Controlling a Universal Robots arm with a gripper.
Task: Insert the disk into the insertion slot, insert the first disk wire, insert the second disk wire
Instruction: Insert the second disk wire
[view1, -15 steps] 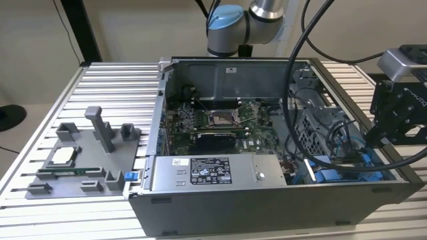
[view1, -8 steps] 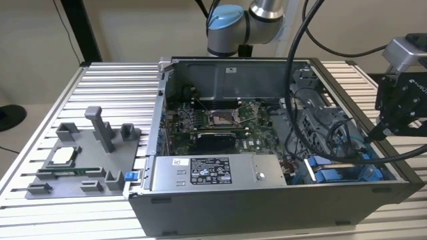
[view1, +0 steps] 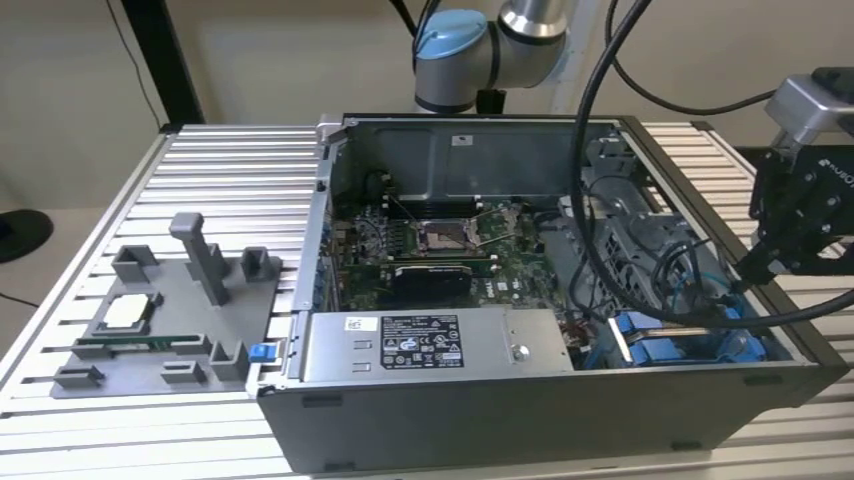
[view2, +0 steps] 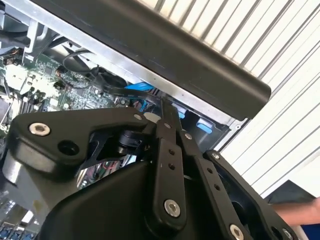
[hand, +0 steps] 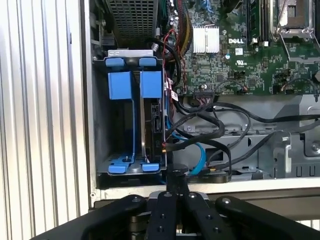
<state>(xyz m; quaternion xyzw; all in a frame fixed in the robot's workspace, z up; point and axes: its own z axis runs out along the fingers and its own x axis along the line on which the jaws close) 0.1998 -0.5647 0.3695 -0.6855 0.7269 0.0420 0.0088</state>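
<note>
A slatted metal table (view1: 227, 170) is mostly taken up by an open grey computer case (view1: 534, 410). In the exterior view, a grey power-supply box (view1: 427, 345) is mounted along the case's near wall. The insertion slot (view1: 681, 345) with its blue rails is tucked in on the exterior view's right of that box. In the first wrist view the disk (hand: 154, 120) is seen already seated on edge in the slot, on the side nearer the motherboard (hand: 240, 50). The gripper (hand: 175, 179) is held just off the slot's end, with its fingers (view2: 170, 135) pressed together. Its tip is parked right against a bundle of black wires (hand: 220, 112). Whether one of them is actually pinched can't be told.
</note>
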